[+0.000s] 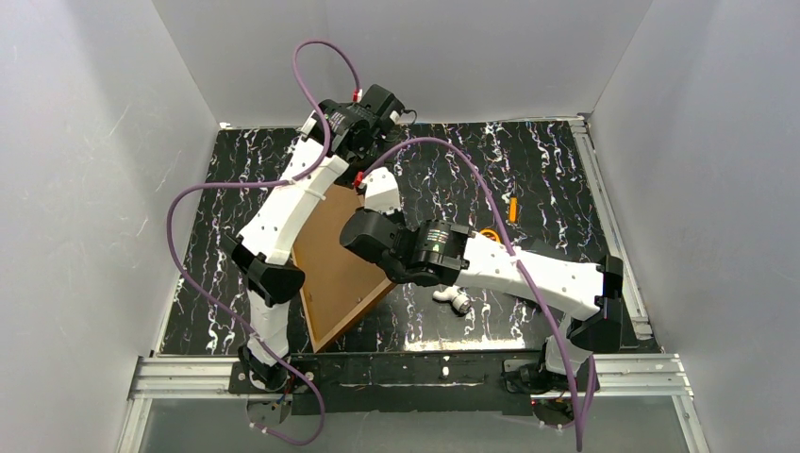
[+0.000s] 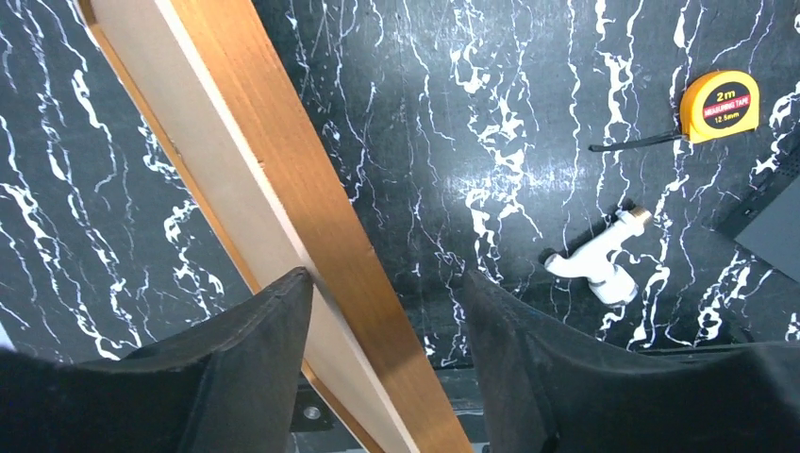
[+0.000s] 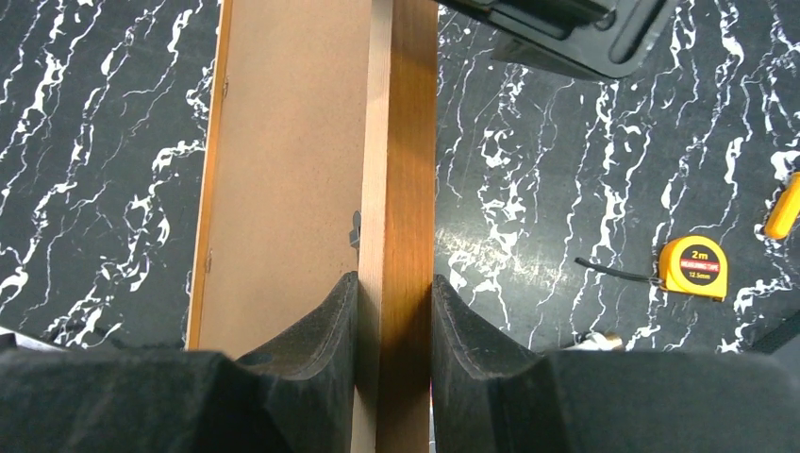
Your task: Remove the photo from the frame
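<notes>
Right wrist: right gripper (image 3: 394,283) pinches frame (image 3: 406,142) rail (left gripper (image 2: 385,283) spread around it).

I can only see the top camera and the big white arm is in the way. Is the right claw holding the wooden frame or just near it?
Observer: It is holding it. In the right wrist view the right gripper is shut on the frame, with one finger pressed on each side of the wooden edge.
Operator: What about the other claw at the far end?
Observer: The left gripper is open. The frame's edge runs between its fingers, close against one and well apart from the other, so it is not pinching anything.
</notes>
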Robot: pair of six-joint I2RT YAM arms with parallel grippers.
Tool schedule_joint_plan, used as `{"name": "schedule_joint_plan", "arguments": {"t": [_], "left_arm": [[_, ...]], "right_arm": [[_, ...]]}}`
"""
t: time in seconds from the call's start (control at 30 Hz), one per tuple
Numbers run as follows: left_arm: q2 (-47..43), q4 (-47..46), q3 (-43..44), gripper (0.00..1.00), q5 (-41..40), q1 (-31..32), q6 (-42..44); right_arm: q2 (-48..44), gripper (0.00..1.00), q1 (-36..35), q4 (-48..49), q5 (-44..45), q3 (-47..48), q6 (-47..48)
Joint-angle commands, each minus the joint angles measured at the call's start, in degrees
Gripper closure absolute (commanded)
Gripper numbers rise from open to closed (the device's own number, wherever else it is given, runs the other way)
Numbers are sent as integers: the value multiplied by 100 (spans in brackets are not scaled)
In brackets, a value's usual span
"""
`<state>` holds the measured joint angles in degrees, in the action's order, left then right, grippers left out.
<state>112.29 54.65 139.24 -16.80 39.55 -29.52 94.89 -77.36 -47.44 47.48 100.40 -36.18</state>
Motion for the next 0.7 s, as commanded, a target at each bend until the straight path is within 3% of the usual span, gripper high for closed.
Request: {"name": "schedule_joint_plan", "arguments": {"t": [0.0,0.33,0.57,0.67], "left_arm": [[41,3044,218,44,-479,84,348],[56,3423,-37,41,-757,124,629],[-528,2971,-995,39,-689,124,703],[-730,2718,-1348,45,-696,115,643]], "right_arm": [[78,99,-174,-212,510,268,630],[240,99,-288,-139,565,440,823],[203,99,-296,-127,550,336,753],[161,99,-298,-114,551,285,724]]}}
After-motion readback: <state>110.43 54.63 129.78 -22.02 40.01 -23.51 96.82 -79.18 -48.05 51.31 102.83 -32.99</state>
